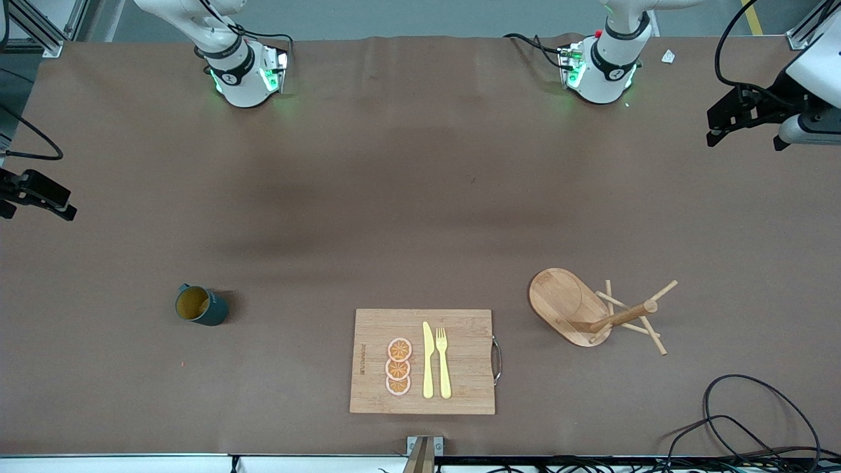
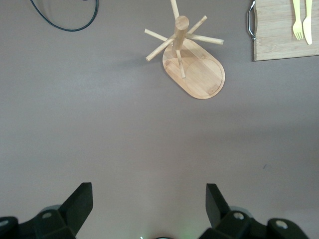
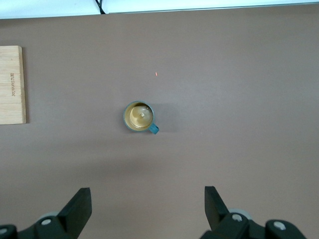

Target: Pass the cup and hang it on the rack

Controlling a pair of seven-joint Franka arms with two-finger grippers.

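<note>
Both grippers hang high over the brown table [image 1: 420, 197] with their fingers spread wide and nothing between them.

Right gripper [image 3: 147, 209]: it shows at the edge of the front view [image 1: 36, 194], up over the right arm's end of the table. Straight below its camera the cup [image 3: 138, 116] stands upright and alone on the bare table, mouth up, tan inside showing, its small handle [image 3: 154, 129] sticking out to one side. Nothing touches the cup [image 1: 200, 306], and the spread fingers are well clear of it. Off to the side of the cup, toward the middle of the table, the end of the cutting board [image 3: 12, 84] comes into sight.

Left gripper [image 2: 149, 209]: it shows at the opposite edge of the front view [image 1: 742, 121], up over the left arm's end of the table. Below its camera the rack [image 2: 192, 62] stands on its oval base with the post upright and thin pegs pointing out all round. The rack [image 1: 594, 312] holds nothing.

Between cup and rack lies the cutting board [image 1: 460, 387], nearest to the front camera of the three. On it lie three orange slices [image 1: 399, 366] in a row, with a yellow knife [image 1: 428, 360] and a yellow fork [image 1: 443, 361] side by side next to them. A black cable [image 1: 755, 420] loops on the table near the rack.
</note>
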